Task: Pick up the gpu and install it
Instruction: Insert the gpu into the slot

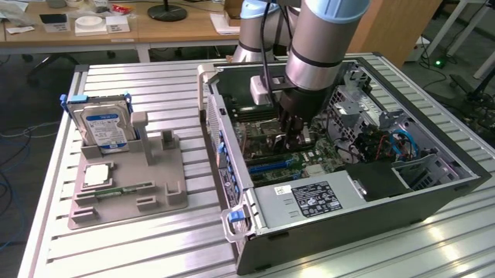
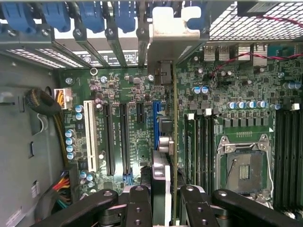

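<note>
Jaws pinch the gpu [image 2: 164, 142] edge-on, just beside the blue slot [image 2: 155, 118]; any misalignment risks jamming its connector.

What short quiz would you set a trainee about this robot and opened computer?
1. True or false: the boxy silver hard drive with a blue label lies inside the open black computer case.
2. What does the pincer grip? A) a green memory stick B) the gpu, a thin dark card with a silver bracket C) nothing
3. The grey plastic holder sits on the exterior view's ____.
Key: 1 false, it stands in the holder; 2 B; 3 left.
</note>
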Motion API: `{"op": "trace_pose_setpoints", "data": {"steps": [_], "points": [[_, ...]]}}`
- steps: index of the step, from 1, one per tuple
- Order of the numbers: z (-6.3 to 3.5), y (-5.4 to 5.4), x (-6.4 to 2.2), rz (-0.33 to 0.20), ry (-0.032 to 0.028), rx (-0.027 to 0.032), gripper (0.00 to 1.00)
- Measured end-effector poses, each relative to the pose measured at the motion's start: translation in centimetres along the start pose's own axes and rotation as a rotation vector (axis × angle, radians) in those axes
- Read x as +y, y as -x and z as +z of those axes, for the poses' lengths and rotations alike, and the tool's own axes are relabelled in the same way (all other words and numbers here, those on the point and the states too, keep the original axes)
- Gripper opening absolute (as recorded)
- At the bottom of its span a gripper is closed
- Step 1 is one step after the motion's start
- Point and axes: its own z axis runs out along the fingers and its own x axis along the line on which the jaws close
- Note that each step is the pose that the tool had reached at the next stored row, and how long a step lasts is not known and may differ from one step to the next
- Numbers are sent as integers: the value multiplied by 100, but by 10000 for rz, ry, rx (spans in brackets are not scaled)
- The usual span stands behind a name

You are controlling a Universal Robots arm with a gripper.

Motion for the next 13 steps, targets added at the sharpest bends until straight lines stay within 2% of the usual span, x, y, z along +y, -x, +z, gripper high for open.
{"op": "trace_pose_setpoints", "data": {"steps": [5, 10, 13], "points": [[47, -6, 12, 4, 32, 1, 28], [78, -17, 13, 9, 134, 10, 28], [85, -36, 12, 11, 150, 9, 28]]}}
